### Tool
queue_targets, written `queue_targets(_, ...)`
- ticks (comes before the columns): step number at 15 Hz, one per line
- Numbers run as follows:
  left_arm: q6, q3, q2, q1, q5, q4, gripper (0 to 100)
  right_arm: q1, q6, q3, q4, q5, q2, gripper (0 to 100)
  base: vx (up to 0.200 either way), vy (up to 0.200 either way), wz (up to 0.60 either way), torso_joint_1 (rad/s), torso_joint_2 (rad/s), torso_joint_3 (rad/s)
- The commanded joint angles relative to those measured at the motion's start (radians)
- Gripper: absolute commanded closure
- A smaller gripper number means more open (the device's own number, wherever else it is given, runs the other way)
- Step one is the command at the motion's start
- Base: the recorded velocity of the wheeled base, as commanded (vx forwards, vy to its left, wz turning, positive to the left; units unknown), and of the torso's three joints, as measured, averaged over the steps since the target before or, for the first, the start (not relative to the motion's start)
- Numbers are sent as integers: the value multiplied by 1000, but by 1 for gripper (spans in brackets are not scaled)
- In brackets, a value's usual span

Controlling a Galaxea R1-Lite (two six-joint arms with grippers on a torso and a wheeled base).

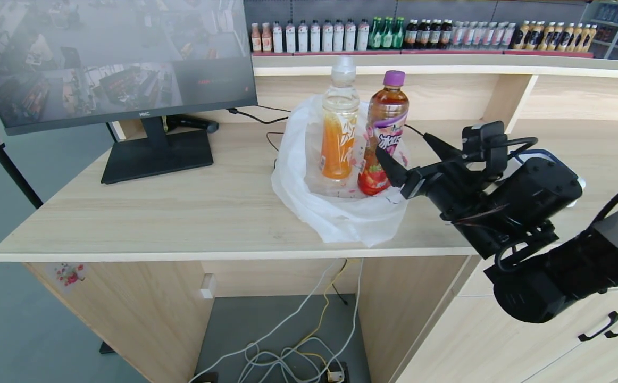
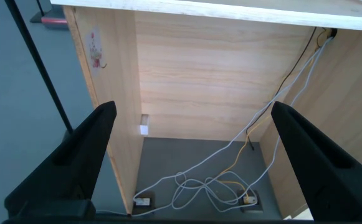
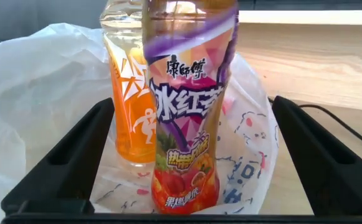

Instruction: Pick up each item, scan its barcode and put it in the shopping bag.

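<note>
Our right hand (image 1: 402,144), fingers spread, sits just right of the red bottle (image 1: 386,133), which stands beside the orange bottle (image 1: 338,127) in the bag (image 1: 293,175), frame centre. We judge a sideways swing could topple both.

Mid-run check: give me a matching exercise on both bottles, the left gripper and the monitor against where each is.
1 orange-label bottle
2 purple-capped bottle
3 left gripper
4 monitor

A on the desk, left of the shopping bag
B in the bag, before the open right gripper
C in the bag, on its monitor side
D open, low, facing cables under the desk

Pairs: 1-C, 2-B, 3-D, 4-A
</note>
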Motion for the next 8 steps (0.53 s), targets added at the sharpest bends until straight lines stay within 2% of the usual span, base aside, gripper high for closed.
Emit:
queue_targets(1, 0, 0, 0, 2, 0, 0, 0, -17, 0, 177, -1, -9, -209, 0, 0, 0, 0, 0, 0, 0)
queue_targets(3, 0, 0, 0, 0, 0, 0, 0, -50, 0, 315, -1, -10, -336, 0, 0, 0, 0, 0, 0, 0)
queue_targets(4, 0, 0, 0, 0, 0, 0, 0, -84, 2, 473, -1, -9, -468, 0, 0, 0, 0, 0, 0, 0)
queue_targets(7, 0, 0, 0, 0, 0, 0, 0, -100, 5, 836, -1, -6, -778, 0, 0, 0, 0, 0, 0, 0)
queue_targets(8, 0, 0, 0, 0, 0, 0, 0, -112, 12, 836, 92, -15, -877, 0, 0, 0, 0, 0, 0, 0)
